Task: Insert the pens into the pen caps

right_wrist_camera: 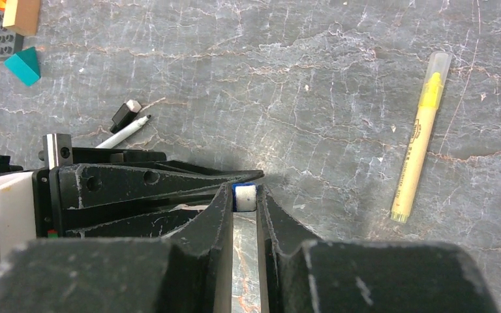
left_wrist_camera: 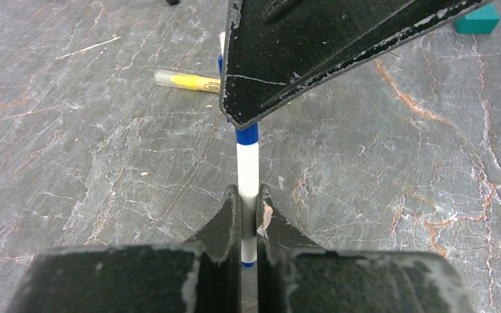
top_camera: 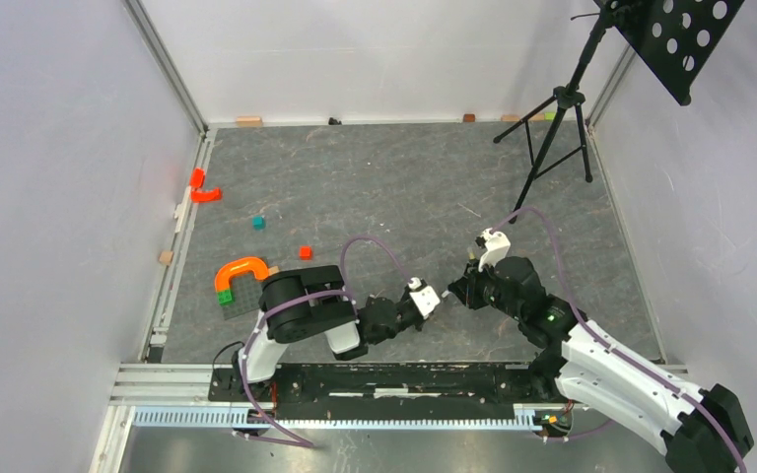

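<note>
Two grippers meet toward five o'clock: left gripper (top_camera: 434,298) facing right gripper (top_camera: 458,291); left wrist: left gripper clenches the pen (left_wrist_camera: 248,163), cap (left_wrist_camera: 247,135) at twelve; right wrist: right gripper pinches that cap; capping seems underway, next needing a straight axial push.

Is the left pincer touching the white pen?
Touching. The left wrist view shows the left pincer clamped on the white pen, pressing both its sides with no gap.
</note>
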Controlling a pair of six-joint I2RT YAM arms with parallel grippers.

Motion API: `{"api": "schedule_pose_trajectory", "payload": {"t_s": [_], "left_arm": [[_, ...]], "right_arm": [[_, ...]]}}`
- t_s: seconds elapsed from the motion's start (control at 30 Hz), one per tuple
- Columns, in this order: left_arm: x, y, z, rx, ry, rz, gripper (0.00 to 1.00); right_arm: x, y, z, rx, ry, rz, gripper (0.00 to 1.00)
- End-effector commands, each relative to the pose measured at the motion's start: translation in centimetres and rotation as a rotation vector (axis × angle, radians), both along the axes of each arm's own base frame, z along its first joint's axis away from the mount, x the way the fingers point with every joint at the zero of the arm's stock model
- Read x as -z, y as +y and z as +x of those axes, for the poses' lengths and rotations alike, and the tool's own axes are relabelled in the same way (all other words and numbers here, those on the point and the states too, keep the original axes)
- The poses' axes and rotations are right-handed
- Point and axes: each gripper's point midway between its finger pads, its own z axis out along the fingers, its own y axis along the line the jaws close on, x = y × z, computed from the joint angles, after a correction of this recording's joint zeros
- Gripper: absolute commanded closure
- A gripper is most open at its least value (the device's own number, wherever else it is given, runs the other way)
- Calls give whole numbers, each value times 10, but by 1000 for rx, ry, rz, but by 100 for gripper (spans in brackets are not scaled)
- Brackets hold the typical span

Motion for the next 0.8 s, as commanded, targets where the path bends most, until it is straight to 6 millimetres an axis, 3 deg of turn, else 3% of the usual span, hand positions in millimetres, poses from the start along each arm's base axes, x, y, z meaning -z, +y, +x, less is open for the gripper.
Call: {"api": "schedule_pose_trajectory", "payload": {"t_s": [0.0,0.17,0.4,0.6,0.77], "left_arm": [[-35,-4,3,-13,-28,-122,98],[-60,-6,-5,25,-21,-184,98],[-120,14,-12,107,55,-361,98],[-153,11,-39,310,121,-374,98],[-177,9,-55,437,172,-379,98]], "right_arm": [[-20,17,-3,-56,-27,104,100],[-34,31,-10,-115,-55,212,100],[-51,36,-17,-189,-106,228,100],[-68,50,-28,-338,-165,240,100],[-71,60,-41,-500,-192,196,100]]}}
